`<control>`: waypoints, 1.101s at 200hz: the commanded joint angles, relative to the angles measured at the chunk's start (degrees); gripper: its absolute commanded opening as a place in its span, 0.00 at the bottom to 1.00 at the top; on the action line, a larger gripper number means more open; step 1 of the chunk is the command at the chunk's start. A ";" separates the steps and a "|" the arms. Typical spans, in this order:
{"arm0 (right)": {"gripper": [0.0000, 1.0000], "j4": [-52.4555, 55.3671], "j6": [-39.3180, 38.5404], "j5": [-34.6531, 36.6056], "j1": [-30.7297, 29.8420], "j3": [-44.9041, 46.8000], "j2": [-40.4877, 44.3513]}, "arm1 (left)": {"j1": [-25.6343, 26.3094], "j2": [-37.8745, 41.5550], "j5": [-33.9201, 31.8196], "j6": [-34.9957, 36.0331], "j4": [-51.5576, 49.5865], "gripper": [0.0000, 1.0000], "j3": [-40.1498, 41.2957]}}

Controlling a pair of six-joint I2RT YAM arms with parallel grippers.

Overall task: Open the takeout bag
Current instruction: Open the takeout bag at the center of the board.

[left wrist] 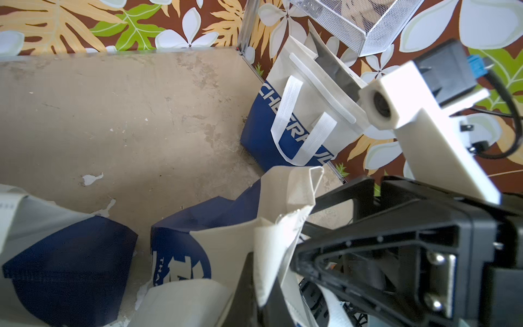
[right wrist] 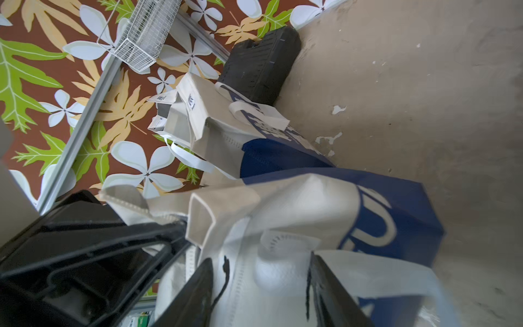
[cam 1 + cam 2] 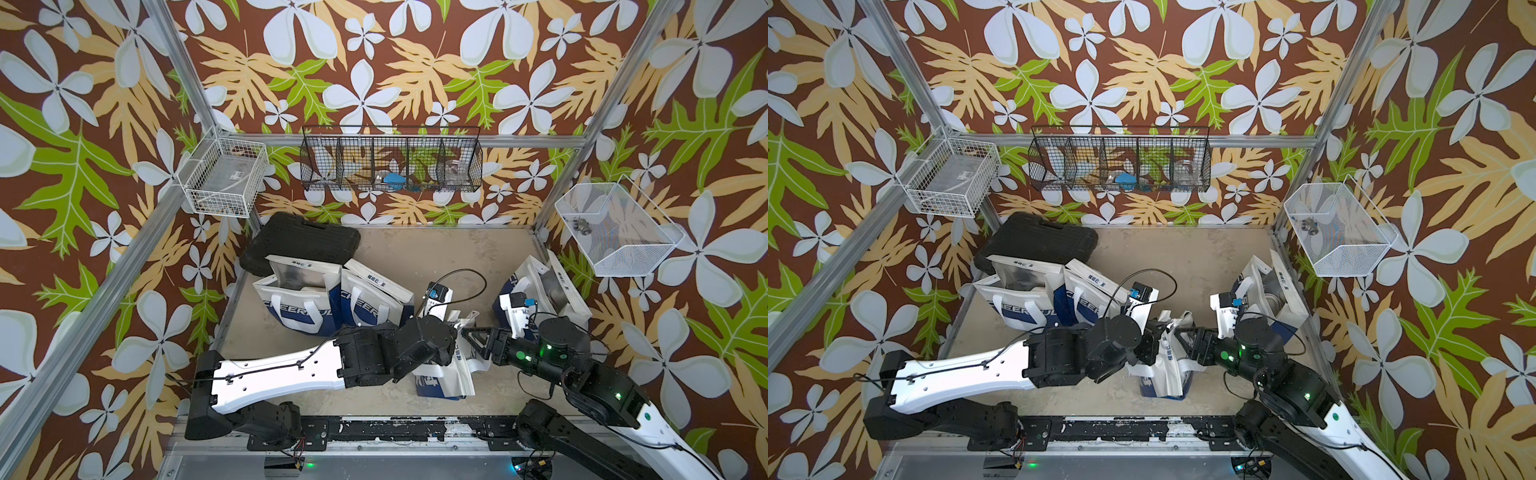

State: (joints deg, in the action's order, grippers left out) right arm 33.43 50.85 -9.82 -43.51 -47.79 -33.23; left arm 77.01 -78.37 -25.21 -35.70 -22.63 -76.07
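Left jaws pinch takeout bag [image 3: 1167, 374]; right jaws apart around it.

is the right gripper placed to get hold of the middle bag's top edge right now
Probably yes: the right gripper stands open with the middle bag's white top fabric between its fingers, and nothing else sits in that gap.

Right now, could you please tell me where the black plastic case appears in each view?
Both top views: the black case lies in the back-left corner, behind two standing bags.
Left wrist: not in it.
Right wrist: the case sits by the wall beyond those bags.
Shared landmark: the white wire basket hanging near it, absent from the left wrist view.
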 commanded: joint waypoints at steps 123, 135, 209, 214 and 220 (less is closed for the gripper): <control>0.52 -6.12 0.89 11.74 -9.76 -2.90 -14.28 | -0.02 2.78 5.44 0.36 7.59 0.00 2.36; 0.43 -3.69 0.47 12.18 -9.76 -2.60 -16.65 | -0.02 2.94 5.39 0.93 7.60 0.00 1.56; 0.00 16.49 -3.65 28.81 -7.00 -1.42 -14.80 | -0.42 7.12 -1.01 4.43 3.07 0.00 1.09; 0.00 17.31 -4.48 28.72 -4.25 -1.15 -14.13 | -1.17 7.72 -0.75 4.74 0.58 0.00 0.19; 0.00 17.34 -5.45 27.36 -0.50 -0.48 -12.76 | -2.70 9.03 1.00 4.98 -1.03 0.00 -0.01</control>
State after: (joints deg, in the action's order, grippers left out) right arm 31.53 48.51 4.89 -51.42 -49.45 -47.86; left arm 76.49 -72.97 -23.90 -33.12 -25.65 -73.06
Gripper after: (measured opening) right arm 0.074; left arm 0.061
